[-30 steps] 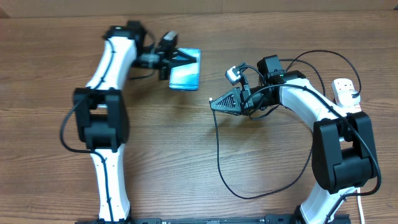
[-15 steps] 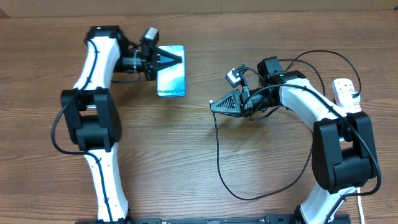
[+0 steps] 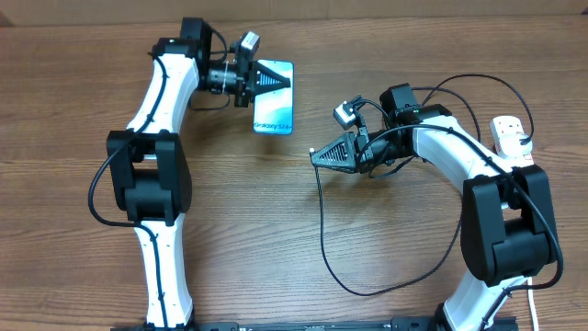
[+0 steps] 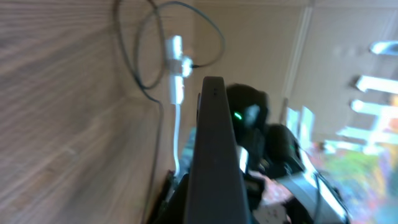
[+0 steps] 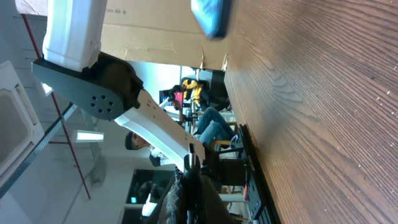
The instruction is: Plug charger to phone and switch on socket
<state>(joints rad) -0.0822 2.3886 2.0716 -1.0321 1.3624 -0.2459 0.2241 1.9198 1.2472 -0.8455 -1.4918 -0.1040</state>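
The phone (image 3: 274,115) has a light blue screen with text and hangs tilted over the far side of the table, near the middle, with my left gripper (image 3: 280,81) shut on its upper end. In the left wrist view the phone (image 4: 214,143) shows edge-on as a dark bar between the jaws. My right gripper (image 3: 316,153) is shut on the charger's small black tip (image 5: 191,162) and points left toward the phone, a short gap away. The charger cable (image 3: 323,230) hangs down and loops along the table. The white socket (image 3: 508,133) lies at the far right, partly behind the right arm.
The black cable loop runs close to the front edge (image 3: 367,291) and back up toward the right arm. The socket's white cord (image 4: 177,137) trails along the wood. The left arm's white links (image 5: 74,31) fill the upper left of the right wrist view.
My left arm swung the phone to the left and then back right, slightly farther right than a second ago. The right gripper and the cable have stayed in place.
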